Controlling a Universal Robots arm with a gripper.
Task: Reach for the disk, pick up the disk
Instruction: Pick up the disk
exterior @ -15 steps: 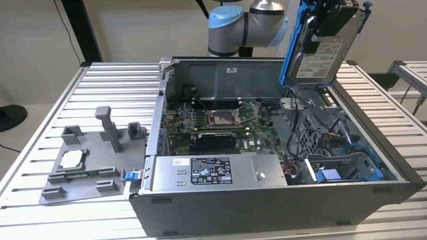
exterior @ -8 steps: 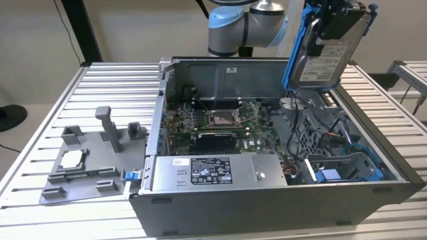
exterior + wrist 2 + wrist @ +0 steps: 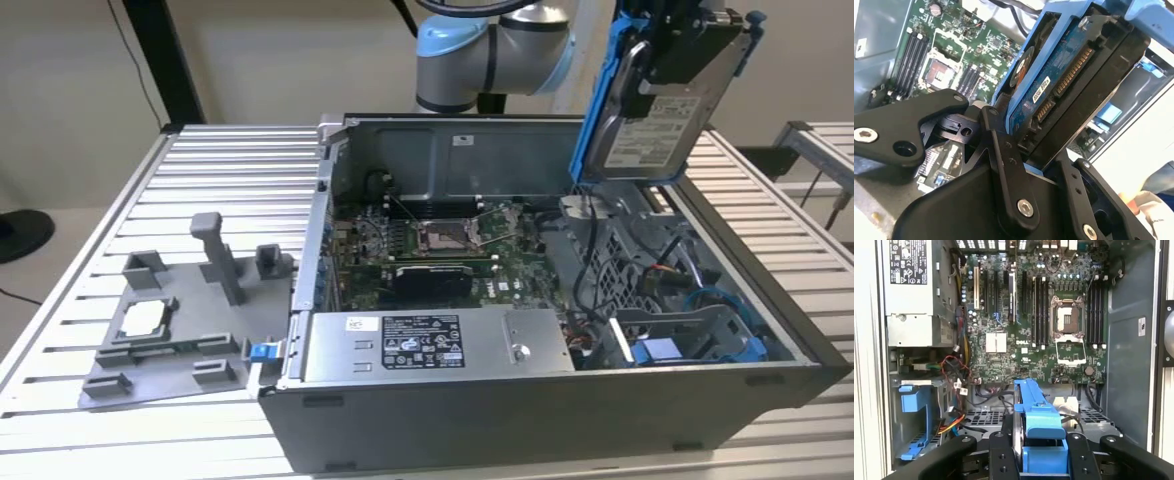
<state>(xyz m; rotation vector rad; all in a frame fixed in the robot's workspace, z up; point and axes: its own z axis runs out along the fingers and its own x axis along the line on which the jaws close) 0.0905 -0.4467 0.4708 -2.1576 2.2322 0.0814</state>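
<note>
Gripping the disk [image 3: 654, 100] between its black fingers [image 3: 1004, 165], the end effector [image 3: 674, 45] is clamped on the drive's blue-framed edges and holds it lifted clear above the open computer case [image 3: 534, 400], over the case's far corner at the exterior view's right. In the exterior view the disk hangs tilted, its labelled silver face toward the camera. In the second wrist view its circuit-board underside and connector row [image 3: 1064, 80] show between the fingers. Inside the case lie the motherboard [image 3: 441, 240], the long silver power supply [image 3: 427, 345] and a blue drive bay [image 3: 681, 350]. The case stands on the slatted counter [image 3: 200, 180], beside a grey fixture [image 3: 174, 320].
</note>
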